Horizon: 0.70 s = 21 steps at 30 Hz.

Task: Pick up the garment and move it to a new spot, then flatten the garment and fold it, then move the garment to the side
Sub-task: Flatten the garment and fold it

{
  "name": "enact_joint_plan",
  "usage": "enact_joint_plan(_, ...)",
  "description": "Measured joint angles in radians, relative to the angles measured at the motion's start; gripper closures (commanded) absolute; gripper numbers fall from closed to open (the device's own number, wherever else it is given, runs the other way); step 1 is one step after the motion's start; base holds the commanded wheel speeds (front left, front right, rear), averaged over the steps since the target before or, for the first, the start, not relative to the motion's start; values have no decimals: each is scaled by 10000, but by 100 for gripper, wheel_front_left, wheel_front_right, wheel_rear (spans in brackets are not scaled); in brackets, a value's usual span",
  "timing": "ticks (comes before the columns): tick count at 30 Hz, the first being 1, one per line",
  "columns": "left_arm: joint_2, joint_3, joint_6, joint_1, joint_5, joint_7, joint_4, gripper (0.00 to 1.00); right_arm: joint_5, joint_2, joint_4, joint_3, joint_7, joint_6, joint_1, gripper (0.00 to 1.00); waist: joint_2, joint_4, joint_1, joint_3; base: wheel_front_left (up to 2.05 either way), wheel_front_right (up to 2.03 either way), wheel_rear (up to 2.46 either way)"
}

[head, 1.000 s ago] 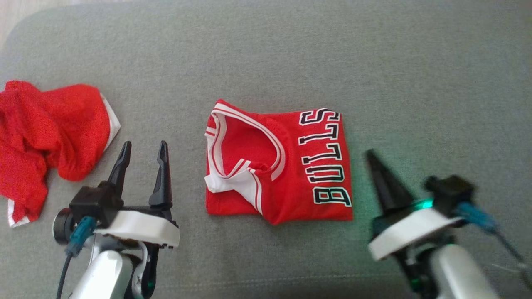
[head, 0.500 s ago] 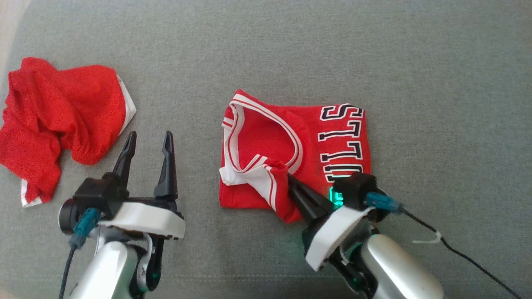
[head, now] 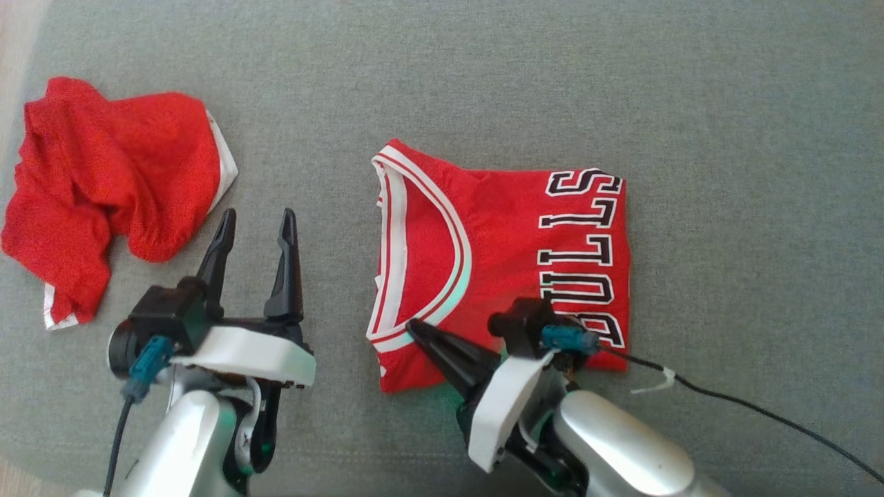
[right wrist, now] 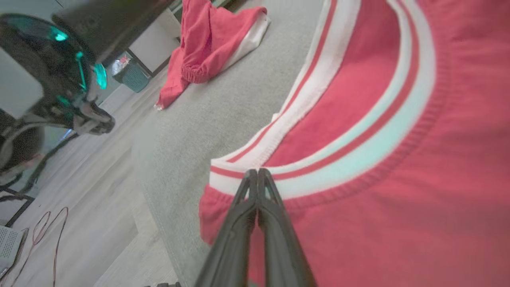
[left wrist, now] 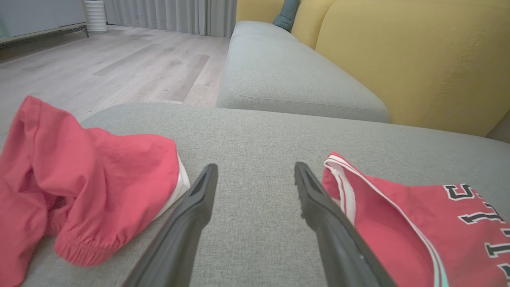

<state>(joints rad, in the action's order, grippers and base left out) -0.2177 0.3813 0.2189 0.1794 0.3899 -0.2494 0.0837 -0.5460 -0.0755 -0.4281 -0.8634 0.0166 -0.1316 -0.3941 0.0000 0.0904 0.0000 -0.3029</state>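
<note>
The garment (head: 511, 228) is a red jersey with white trim and black lettering, lying folded flat in the middle of the grey cushion (head: 552, 83). My right gripper (head: 413, 324) is shut, its tips resting on the white collar band at the jersey's near left corner, with no cloth between the fingers. The right wrist view shows the closed tips (right wrist: 257, 171) against that band of the garment (right wrist: 398, 199). My left gripper (head: 257, 217) stands open over bare cushion, just left of the jersey. In the left wrist view the garment (left wrist: 398, 223) lies right of the spread gripper (left wrist: 255, 167).
A second red cloth (head: 110, 186) lies crumpled at the cushion's left end, close to my left gripper. A dark cable (head: 725, 400) trails from my right wrist across the cushion. Wooden floor (left wrist: 119, 67) lies past the cushion's edge, and a yellow sofa back (left wrist: 398, 59) stands behind.
My right gripper swung in from the right onto the jersey's near left corner. The white-trimmed flap that was folded over now lies flat. The left gripper kept its place; the camera shifted.
</note>
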Motion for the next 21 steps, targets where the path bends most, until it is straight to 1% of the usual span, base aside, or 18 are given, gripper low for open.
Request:
enact_joint_plan(2, 6, -27, 0, -2, -2, 0, 69, 0, 4, 0, 77, 42, -422, 0, -174, 100, 0, -22, 0, 22, 0, 0, 0)
enact_joint_plan(4, 6, -75, 0, -7, -4, 0, 94, 0, 36, 2, 330, 326, -918, 0, -325, 100, 0, -89, 0, 89, 0, 0, 0)
enact_joint_plan(5, 6, -86, 0, -8, -12, 0, 98, 0, 96, 0, 479, 585, -1149, 0, -363, 92, 0, -127, 0, 134, 0, 0, 0)
enact_joint_plan(6, 6, -92, 0, -16, -13, -2, 96, 0, 192, -15, 623, 892, -1342, 0, -376, 38, 0, -169, 0, 183, 0, 0, 0)
enact_joint_plan(7, 4, -109, 0, -31, -15, 0, 96, 0, 290, -42, 755, 1243, -1511, 0, -372, 1, 0, -216, 0, 237, 0, 0, 0)
enact_joint_plan(10, -4, -176, 2, -119, -111, -2, 67, 0, 727, -351, 1160, 2522, -1808, 0, -303, 0, 0, -369, 0, 424, 0, 0, 0)
enact_joint_plan(14, -42, -343, 6, -213, -117, -2, 0, 0, 1404, -782, 1695, 4520, -1927, 0, 194, 0, 0, -597, 0, 701, 0, 0, 0)
enact_joint_plan(15, -56, -364, 8, -261, -117, -2, -21, 0, 1572, -844, 1816, 5003, -1921, 0, 412, 0, 0, -655, 0, 776, 0, 0, 0)
enact_joint_plan(16, -56, -364, 8, -261, -117, -2, -21, 0, 1572, -844, 1816, 5003, -1921, 0, 412, 0, 0, -655, 0, 776, 0, 0, 0)
enact_joint_plan(19, -115, -378, 10, -494, -153, -2, -48, 0, 2069, -932, 2188, 6385, -1695, 0, 1152, 0, 0, -818, 0, 999, 0, 0, 0)
enact_joint_plan(21, -173, -387, 23, -639, -190, -2, -107, 0, 2320, -926, 2539, 7131, -1532, 0, 1648, 0, 0, -929, 0, 1138, 0, 0, 0)
